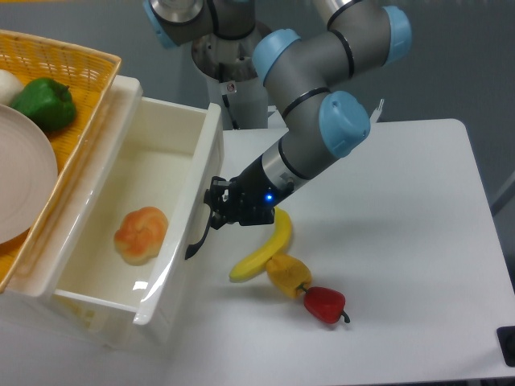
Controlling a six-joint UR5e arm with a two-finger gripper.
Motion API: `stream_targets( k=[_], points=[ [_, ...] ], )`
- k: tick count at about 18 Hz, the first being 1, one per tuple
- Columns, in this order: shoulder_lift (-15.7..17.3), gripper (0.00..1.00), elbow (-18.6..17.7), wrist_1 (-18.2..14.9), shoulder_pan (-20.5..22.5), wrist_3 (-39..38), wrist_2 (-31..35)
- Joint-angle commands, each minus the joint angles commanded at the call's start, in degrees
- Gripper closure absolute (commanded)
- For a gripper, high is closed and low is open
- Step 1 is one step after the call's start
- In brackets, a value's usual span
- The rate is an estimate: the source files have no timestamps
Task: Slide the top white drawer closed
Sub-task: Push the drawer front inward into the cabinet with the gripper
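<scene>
The top white drawer (189,205) stands pulled out of the white cabinet (48,310) toward the right, with a glossy white front panel and a black curved handle (197,235). An orange-pink round food item (139,235) lies inside it. My gripper (216,211) is pressed against the drawer's front by the handle. Its black fingers look close together, but the gap between them is too small to read. The lower drawer is hidden.
A wicker basket (76,64) on top of the cabinet holds a green pepper (44,103) and a white plate (24,181). On the table beside the drawer front lie a banana (264,248), a yellow pepper (288,276) and a red pepper (324,304).
</scene>
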Motion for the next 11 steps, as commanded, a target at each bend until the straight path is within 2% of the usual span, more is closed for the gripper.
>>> stream_targets(
  k=[11],
  points=[
    [0.6,1.00,-0.1,0.0,-2.8,-2.5,0.0]
  ],
)
